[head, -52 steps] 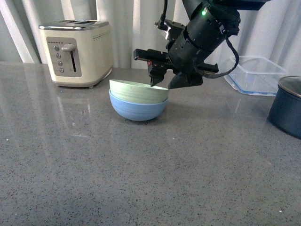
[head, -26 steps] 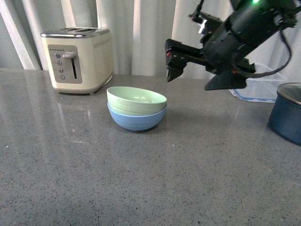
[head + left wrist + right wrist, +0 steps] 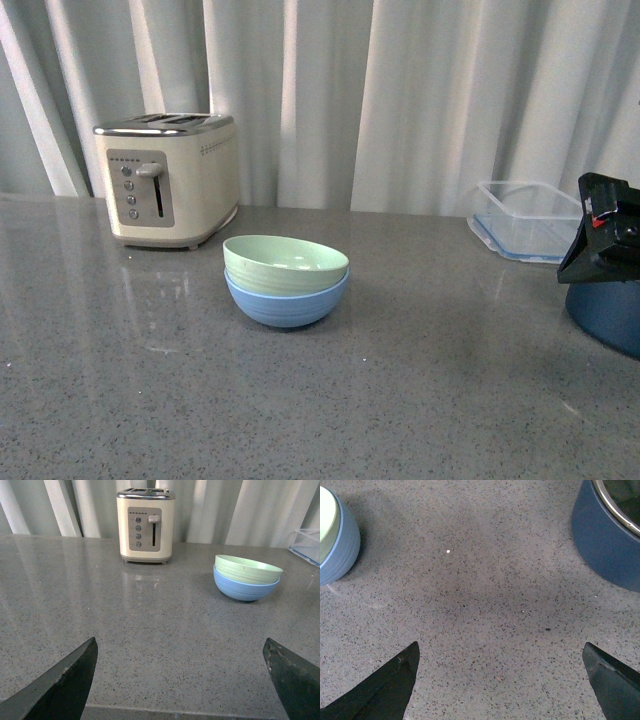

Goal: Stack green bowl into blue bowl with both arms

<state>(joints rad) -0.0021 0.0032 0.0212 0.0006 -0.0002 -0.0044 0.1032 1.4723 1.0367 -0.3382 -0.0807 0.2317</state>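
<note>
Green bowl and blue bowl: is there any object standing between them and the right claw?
Nothing visible does. The green bowl already sits nested in the blue bowl, and only bare countertop lies between them and the open right claw. The dark pot stands on the opposite side, away from the bowls.

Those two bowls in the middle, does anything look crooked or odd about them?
Slightly. The pale mint-green round bowl sits nested in the light sky-blue round bowl but tilted, its rim higher on the toaster side. Nothing looks spilled or broken, and neither gripper touches them.
</note>
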